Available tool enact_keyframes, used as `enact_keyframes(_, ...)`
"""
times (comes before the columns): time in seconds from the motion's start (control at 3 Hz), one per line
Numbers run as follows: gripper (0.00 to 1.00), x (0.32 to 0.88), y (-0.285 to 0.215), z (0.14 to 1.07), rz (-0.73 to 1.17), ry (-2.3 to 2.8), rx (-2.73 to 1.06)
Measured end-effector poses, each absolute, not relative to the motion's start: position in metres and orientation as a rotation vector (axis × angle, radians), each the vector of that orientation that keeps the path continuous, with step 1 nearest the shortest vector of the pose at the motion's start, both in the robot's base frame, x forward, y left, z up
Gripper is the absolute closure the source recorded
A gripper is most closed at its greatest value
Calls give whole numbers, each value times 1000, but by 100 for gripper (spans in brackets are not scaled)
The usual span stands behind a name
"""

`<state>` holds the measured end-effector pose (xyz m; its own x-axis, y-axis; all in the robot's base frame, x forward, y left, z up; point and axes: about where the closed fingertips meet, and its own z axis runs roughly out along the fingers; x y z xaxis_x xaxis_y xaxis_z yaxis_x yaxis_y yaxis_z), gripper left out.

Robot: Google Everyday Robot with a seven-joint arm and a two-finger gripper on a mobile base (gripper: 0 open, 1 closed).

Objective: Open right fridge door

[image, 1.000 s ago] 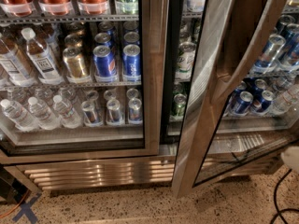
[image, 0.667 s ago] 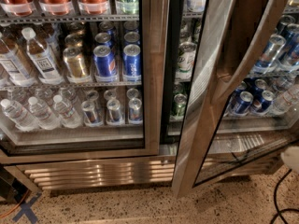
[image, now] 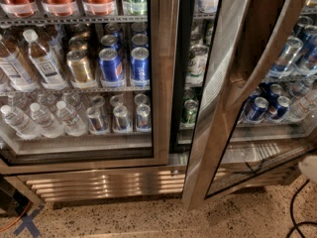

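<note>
Camera view: the tall, glass-paned right fridge door with its wide brushed-steel frame stands swung partly open, its bottom edge over bare speckled terrazzo floor. Right of the door's lower corner, the gripper shows as a pale sliver; its grip cannot be told.

One camera, close and high, faces down at the fridge base and floor; tool barely seen

The right fridge door hangs ajar right of the left door, with cans on shelves behind both; the gripper is barely in view.
</note>
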<state>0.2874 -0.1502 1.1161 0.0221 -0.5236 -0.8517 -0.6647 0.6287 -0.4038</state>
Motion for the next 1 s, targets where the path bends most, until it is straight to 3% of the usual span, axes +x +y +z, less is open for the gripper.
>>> enact_keyframes(1.0,0,287,-150,1116,144,1632,-1000)
